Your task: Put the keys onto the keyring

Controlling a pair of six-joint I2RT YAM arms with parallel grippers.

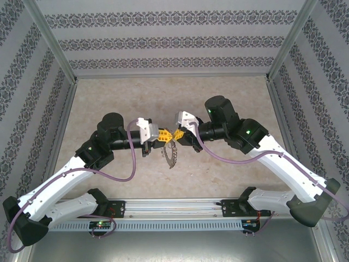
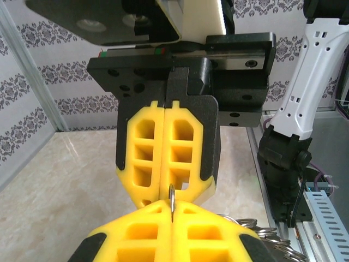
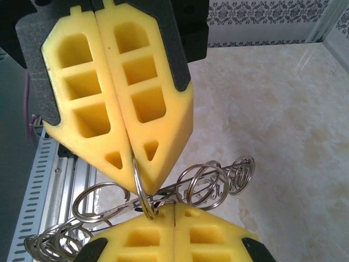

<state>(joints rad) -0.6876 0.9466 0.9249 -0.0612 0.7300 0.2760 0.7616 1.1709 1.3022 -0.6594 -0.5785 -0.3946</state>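
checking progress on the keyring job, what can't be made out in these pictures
- Top view: the keys are too small to count or tell whether threaded.
- Left wrist view: the keys are mostly cut off by the bottom edge, behind the shut left gripper.
- Right wrist view: the keyring runs into the shut right gripper, hiding its split end.
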